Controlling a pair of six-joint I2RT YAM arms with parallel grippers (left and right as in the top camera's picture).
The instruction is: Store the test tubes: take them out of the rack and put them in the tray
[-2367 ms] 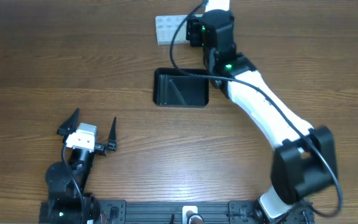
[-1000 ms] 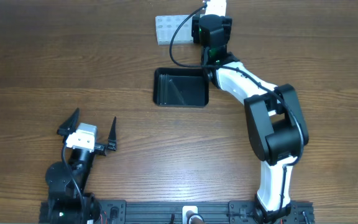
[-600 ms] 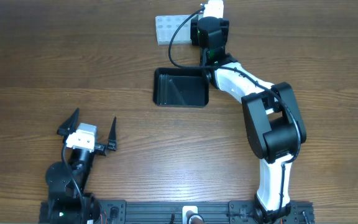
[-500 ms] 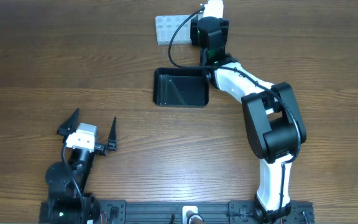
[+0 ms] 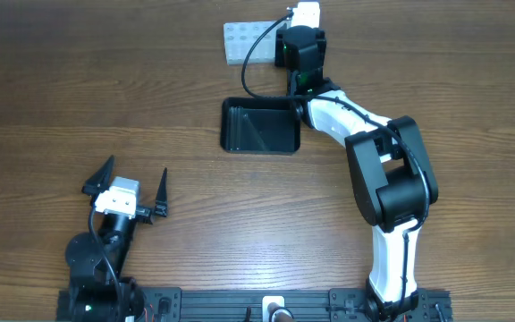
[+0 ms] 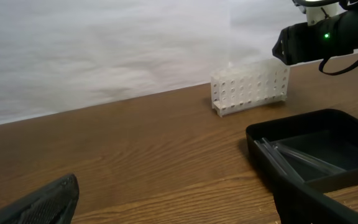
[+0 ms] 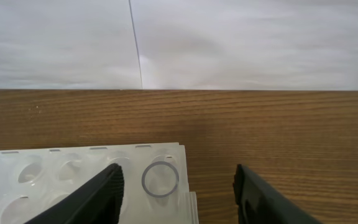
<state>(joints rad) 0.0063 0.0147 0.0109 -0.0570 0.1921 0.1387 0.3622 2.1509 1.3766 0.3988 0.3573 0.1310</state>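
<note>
Standing in the rack [image 7: 55,186], test tube [image 7: 160,179] between spread fingers [image 7: 101,196] of right gripper [image 7: 178,190]

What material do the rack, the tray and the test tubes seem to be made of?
Rack: probably translucent white plastic, matte; light passes through its perforated wall.
Tray: likely black plastic, with a glossy rim.
Test tubes: clear glass or plastic, I cannot tell which; what is behind them shows through.
</note>
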